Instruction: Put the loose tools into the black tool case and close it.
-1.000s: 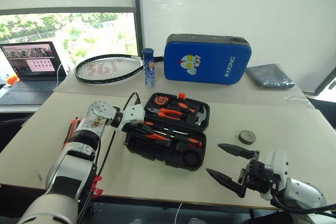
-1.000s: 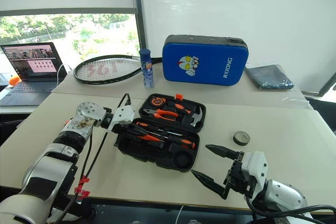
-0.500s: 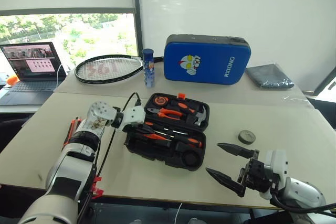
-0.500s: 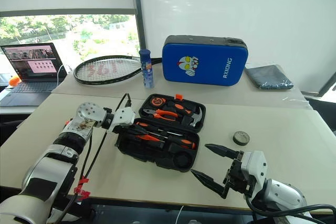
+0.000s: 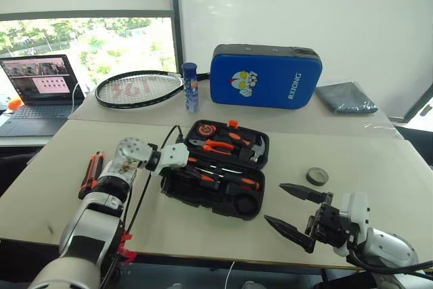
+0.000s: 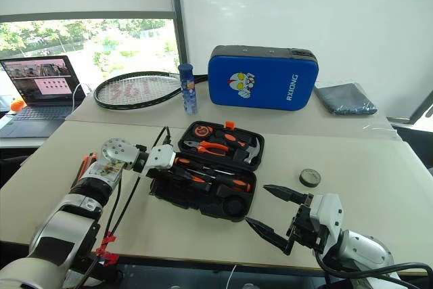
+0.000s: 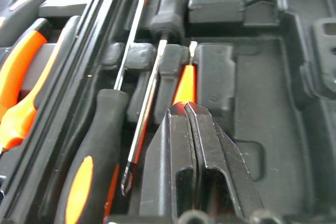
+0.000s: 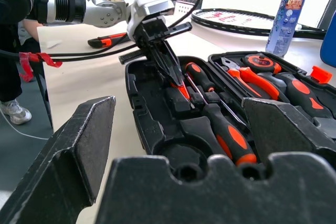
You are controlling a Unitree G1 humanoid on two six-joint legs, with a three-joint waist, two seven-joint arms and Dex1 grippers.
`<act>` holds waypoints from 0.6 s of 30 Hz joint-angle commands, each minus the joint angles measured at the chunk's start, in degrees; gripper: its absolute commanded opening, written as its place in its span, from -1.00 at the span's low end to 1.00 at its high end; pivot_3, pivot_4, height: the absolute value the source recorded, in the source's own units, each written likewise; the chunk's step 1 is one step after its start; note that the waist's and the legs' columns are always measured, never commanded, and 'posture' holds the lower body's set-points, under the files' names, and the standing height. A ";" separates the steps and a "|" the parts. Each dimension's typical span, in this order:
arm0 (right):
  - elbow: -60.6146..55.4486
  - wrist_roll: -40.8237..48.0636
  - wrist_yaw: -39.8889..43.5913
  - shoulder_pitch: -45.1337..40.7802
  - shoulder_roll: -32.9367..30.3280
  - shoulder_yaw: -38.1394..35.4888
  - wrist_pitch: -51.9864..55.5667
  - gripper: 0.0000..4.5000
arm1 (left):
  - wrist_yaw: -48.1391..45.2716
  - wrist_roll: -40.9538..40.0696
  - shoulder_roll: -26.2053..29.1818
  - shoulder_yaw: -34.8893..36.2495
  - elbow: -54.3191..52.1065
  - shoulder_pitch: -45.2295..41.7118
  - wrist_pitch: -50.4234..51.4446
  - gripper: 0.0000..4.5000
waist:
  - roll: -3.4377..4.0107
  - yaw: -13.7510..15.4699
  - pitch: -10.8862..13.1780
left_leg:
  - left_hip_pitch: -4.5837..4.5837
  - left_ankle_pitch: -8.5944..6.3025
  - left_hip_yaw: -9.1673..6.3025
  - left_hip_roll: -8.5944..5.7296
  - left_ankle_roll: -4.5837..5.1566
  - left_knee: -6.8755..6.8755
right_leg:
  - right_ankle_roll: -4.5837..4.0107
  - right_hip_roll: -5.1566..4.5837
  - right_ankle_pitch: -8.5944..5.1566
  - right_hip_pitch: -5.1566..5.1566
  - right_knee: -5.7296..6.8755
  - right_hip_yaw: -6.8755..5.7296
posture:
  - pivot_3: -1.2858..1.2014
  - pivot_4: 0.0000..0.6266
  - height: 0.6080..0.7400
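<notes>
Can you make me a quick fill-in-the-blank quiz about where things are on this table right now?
1. The black tool case lies ____ on the table, its lid laid back.
2. The left gripper has its fingers ____ on a slim orange tester screwdriver inside the case.
3. The small black tape roll lies on the table ____ the case.
4. The orange-and-black utility knife lies on the table on the robot's ____ side of the case.

Missing words: open; shut; outside; left

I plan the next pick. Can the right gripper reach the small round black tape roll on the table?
Probably yes. The right gripper hangs open near the small round black tape roll, which lies alone on the beige table; nothing stands between them.
</notes>
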 commanded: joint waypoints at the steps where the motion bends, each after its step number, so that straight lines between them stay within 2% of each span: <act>1: -0.73 0.36 0.16 -0.09 0.03 -1.31 -1.65 1.00 | -0.48 -7.74 3.65 6.47 -8.10 2.01 6.05 -0.97 | 0.00 0.04 0.00 | -0.04 0.00 -0.01 0.01 0.00 0.00 | 0.00 0.00 0.00 -0.03 0.01 -0.01 | 0.03 -0.52 1.00; 4: -0.08 0.73 0.98 0.18 -0.14 -1.99 -2.18 1.00 | 0.87 -13.54 9.14 12.24 -18.54 10.76 13.07 -0.97 | 0.02 -0.57 -0.01 | -0.03 0.00 0.00 0.04 0.00 -0.02 | -0.01 0.00 0.00 -0.05 0.01 0.01 | 0.03 -0.52 1.00; 8: 0.94 1.00 2.30 -0.68 0.57 -1.77 -3.99 1.00 | 7.28 -19.68 14.82 23.32 -32.79 29.28 20.08 -0.97 | 0.08 -1.47 -0.01 | 0.21 -0.02 0.04 0.14 0.01 -0.22 | -0.09 -0.03 -0.03 -0.01 0.05 0.07 | 0.03 -0.52 1.00; 11: 1.69 1.67 3.33 -1.98 0.62 -1.91 -4.78 1.00 | 15.67 -23.24 14.15 35.06 -43.33 45.49 24.19 -0.97 | 0.08 -1.41 0.02 | 0.27 0.00 0.02 0.33 -0.02 -0.21 | -0.12 -0.09 -0.01 0.00 0.06 0.05 | 0.03 -0.52 1.00; 14: 2.51 1.52 4.55 -2.30 0.39 -1.96 -5.45 1.00 | 23.75 -25.74 11.42 42.94 -50.33 55.75 27.84 -0.97 | 0.01 -0.75 0.03 | 0.35 -0.01 0.05 0.48 -0.03 -0.21 | -0.13 -0.09 -0.01 0.10 0.04 0.01 | 0.03 -0.52 1.00; 15: 3.01 1.26 5.10 -2.41 0.29 -1.82 -5.84 1.00 | 26.82 -25.41 10.02 45.23 -52.00 58.76 27.83 -0.74 | 0.01 -0.21 0.03 | 0.38 -0.01 0.12 0.48 -0.04 -0.19 | -0.14 -0.09 -0.01 0.14 0.03 -0.05 | 0.03 -0.52 1.00; 16: 3.60 0.80 6.06 -2.43 0.04 -1.38 -6.32 1.00 | 29.22 -26.48 7.91 47.95 -54.33 62.73 28.83 -0.64 | 0.01 0.11 0.03 | 0.42 0.01 0.15 0.50 -0.06 -0.15 | -0.13 -0.11 -0.02 0.19 0.04 -0.11 | 0.03 -0.52 1.00; 18: 4.66 -0.13 7.48 -2.45 -0.01 -0.66 -7.59 1.00 | 33.56 -28.05 3.79 51.83 -57.67 68.73 30.04 -0.30 | 0.01 0.21 0.02 | 0.52 0.01 0.34 0.59 -0.06 -0.17 | -0.03 -0.10 -0.09 0.29 -0.15 -0.03 | 0.03 -0.52 1.00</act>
